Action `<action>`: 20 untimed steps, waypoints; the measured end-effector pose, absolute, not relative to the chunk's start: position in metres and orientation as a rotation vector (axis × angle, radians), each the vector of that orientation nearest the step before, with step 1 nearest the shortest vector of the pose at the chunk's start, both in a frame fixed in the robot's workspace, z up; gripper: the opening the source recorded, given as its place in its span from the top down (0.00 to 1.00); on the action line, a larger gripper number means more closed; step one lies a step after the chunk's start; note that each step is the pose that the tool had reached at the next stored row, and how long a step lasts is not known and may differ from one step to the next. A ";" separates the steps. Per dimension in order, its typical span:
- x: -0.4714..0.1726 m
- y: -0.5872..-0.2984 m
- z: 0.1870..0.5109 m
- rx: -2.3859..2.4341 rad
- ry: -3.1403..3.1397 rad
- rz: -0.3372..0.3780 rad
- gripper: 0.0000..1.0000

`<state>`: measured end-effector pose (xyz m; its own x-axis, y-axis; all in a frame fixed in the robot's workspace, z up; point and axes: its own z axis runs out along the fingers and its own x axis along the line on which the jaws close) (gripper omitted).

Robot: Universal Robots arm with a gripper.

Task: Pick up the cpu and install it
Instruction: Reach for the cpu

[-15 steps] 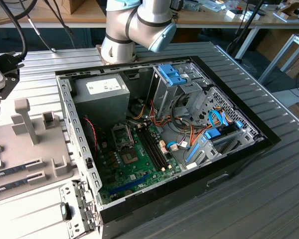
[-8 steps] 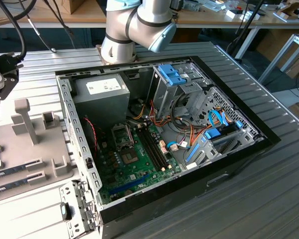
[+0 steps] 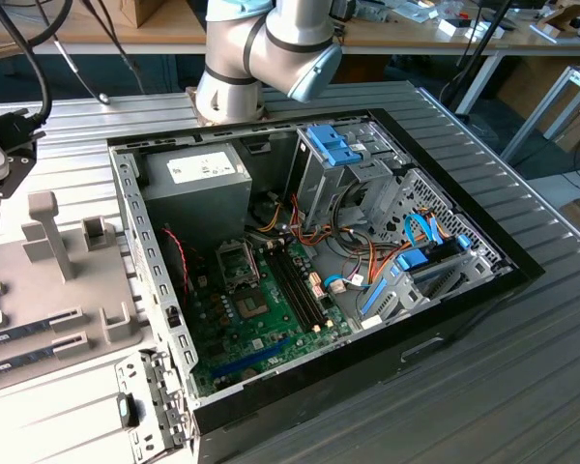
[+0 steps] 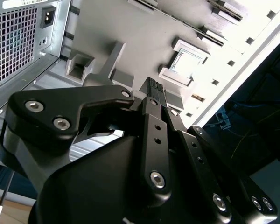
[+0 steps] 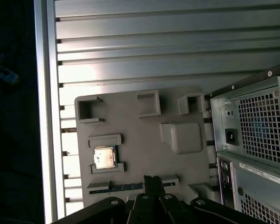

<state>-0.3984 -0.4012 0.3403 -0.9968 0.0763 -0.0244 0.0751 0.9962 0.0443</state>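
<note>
Nearest in the exterior view, open slats of the table (image 3: 483, 387) run along the black front rim of the opened computer case (image 3: 367, 353). The case lies on its side with its green motherboard (image 3: 261, 333) and square socket (image 3: 246, 307) exposed. Drive cages (image 3: 367, 174) crowd its right side, and the grey power supply (image 3: 193, 179) fills its far left corner. At the exterior view's left, just beside the case wall, lies the grey fixture plate (image 3: 48, 280). The cpu (image 5: 104, 157) (image 4: 189, 63) sits flat in a bracketed nest on that plate, silver top up, in both wrist views. The claw (image 5: 152, 179) (image 4: 151, 85) is clenched on nothing, its tips pressed together. It is near the nest but apart from the cpu, over the end of a slot holding a memory stick (image 5: 116, 186). One edge of the plate runs close to the table's edge, with darkness beyond. The opposite edge nearly meets the case's perforated back panel (image 5: 259, 126). Past the plate's pockets the slats lie open. Farthest off, the arm's base (image 3: 230, 92) stands behind the case.
</note>
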 end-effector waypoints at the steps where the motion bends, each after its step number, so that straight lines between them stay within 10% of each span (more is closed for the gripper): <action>1: -0.399 -0.401 0.340 0.118 3.112 0.068 0.90; 20: -0.418 -0.395 0.326 0.118 3.113 0.068 0.90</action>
